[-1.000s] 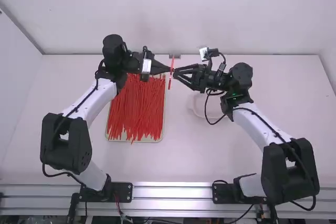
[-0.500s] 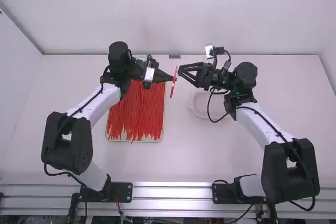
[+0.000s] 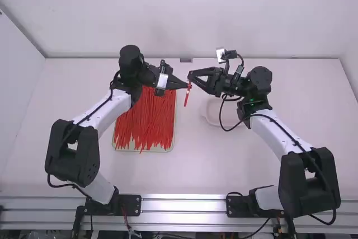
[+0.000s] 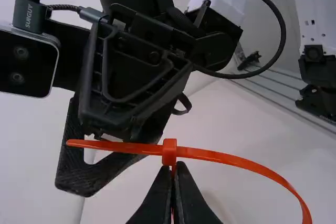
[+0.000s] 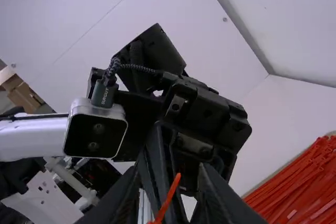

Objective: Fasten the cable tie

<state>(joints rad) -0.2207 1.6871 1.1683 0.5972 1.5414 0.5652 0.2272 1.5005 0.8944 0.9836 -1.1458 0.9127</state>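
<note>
We find the tie (image 4: 169, 151) held in the air between the two arms, above the bench (image 3: 291, 82) and just beside the pile of spare ties (image 3: 146, 117). The left jaws are clenched on it right under its head, with strap running out to both sides. The right jaws stand spread, a red strap end between them but not pinched. We judge it very light, thin, springy and smooth enough to slip, so we would take the free tail near its tip, flat sides to the pads.

left gripper (image 3: 182, 85) holds a red cable tie (image 3: 187, 93) beside the right gripper (image 3: 193, 78).
</note>
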